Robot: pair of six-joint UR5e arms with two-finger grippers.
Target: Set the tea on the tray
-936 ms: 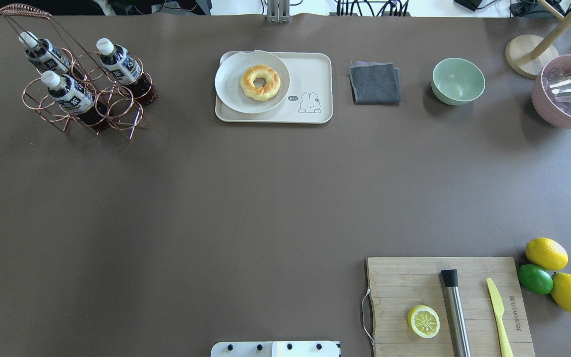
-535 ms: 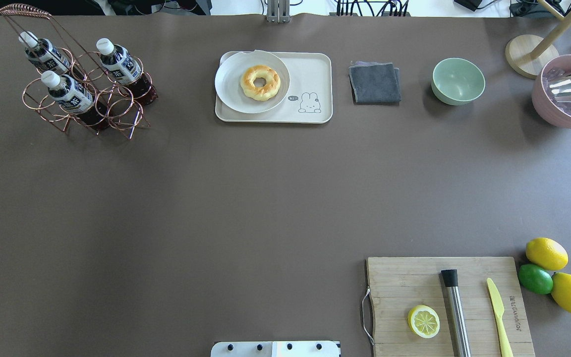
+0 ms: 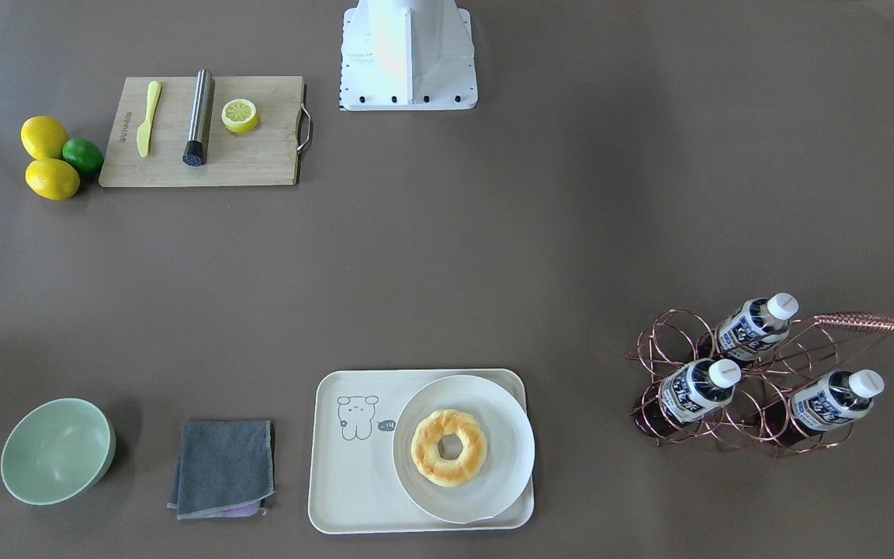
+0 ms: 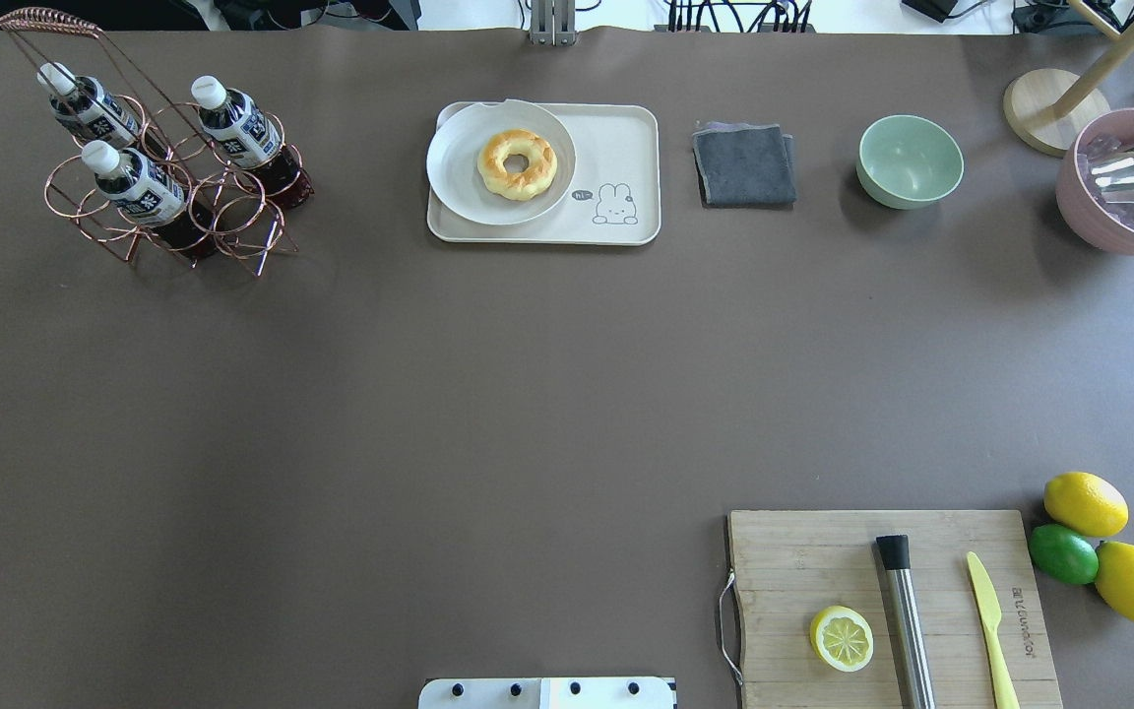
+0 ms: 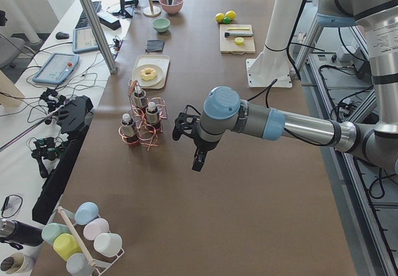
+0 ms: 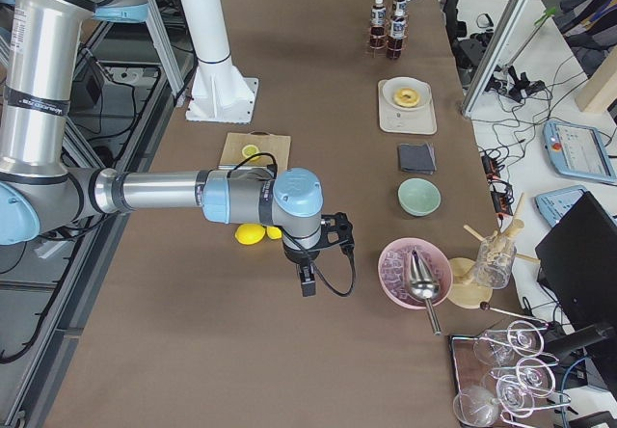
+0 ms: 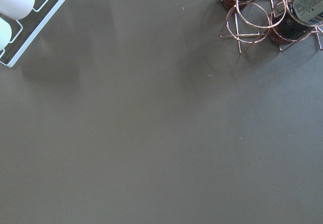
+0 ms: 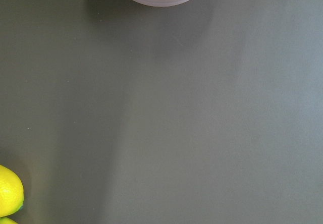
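three teas [image 4: 139,187] stood in a copper wire rack [image 4: 232,215] at the far left corner of the table [image 4: 429,394], none of them on the tray [image 4: 626,138]. the tray lay well apart from the rack, at the middle of the far edge. a plate [image 4: 459,177] sat on its left half with a doughnut [image 4: 517,164] on it, and the bear drawing showed on the right half. a grey cloth [image 4: 744,164] and a green bowl [image 4: 910,161] lay to the tray's right. the left end effector [image 5: 197,158] hung over the table near the rack. only the side view showed it, so i could not tell how far its jaws stood apart, but it held nothing. the right end effector [image 6: 307,281] hung over the table between two lemons [image 6: 253,233] and a pink bowl [image 6: 384,276], and it was empty too, though i could not tell its opening either.
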